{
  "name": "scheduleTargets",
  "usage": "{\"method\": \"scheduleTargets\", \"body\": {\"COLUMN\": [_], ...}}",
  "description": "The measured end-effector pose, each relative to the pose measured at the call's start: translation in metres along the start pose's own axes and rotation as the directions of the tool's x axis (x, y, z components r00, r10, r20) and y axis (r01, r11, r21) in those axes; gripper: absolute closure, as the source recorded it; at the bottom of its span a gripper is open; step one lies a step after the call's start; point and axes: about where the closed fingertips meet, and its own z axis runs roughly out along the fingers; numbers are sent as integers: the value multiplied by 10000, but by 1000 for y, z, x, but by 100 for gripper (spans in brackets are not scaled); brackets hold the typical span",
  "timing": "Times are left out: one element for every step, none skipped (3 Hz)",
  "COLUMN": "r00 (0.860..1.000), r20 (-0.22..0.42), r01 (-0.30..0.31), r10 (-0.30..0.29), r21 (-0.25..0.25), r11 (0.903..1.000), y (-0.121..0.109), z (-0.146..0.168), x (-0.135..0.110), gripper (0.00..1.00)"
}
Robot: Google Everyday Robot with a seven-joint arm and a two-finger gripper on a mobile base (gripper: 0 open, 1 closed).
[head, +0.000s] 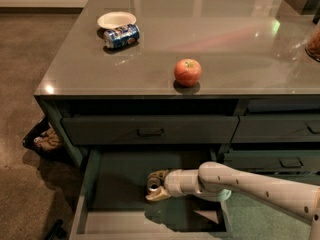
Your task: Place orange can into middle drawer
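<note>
You have the pale two-finger gripper down inside the wide, deep, dark grey-green middle drawer, which stands pulled out below the counter. Its tan fingers are clamped on the slim orange can, one above it and one below. The can lies sideways in the grasp, with its silver top turned toward the camera and its label mostly hidden. It hangs low over the drawer's flat floor, near the centre; you cannot tell whether it touches the floor. The white arm reaches in from the right. On the glossy grey countertop, a round red apple stands near the front edge, well apart from a blue-and-white can lying on its side just beside a shallow white bowl at the back left. The wide top drawer, with its small dark bar handle, is closed
</note>
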Motion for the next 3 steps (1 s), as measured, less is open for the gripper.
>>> {"method": "scheduleTargets", "body": {"r00": [10000,10000,10000], "r20": [-3,-3,-3], "r01": [-1,-1,-1], "r10": [1,1,1], "r21": [-10,-11,-11], "r11": [10000,10000,10000], "y": [0,0,0], "z": [0,0,0], "x": [0,0,0], "gripper": [100,82,58]}}
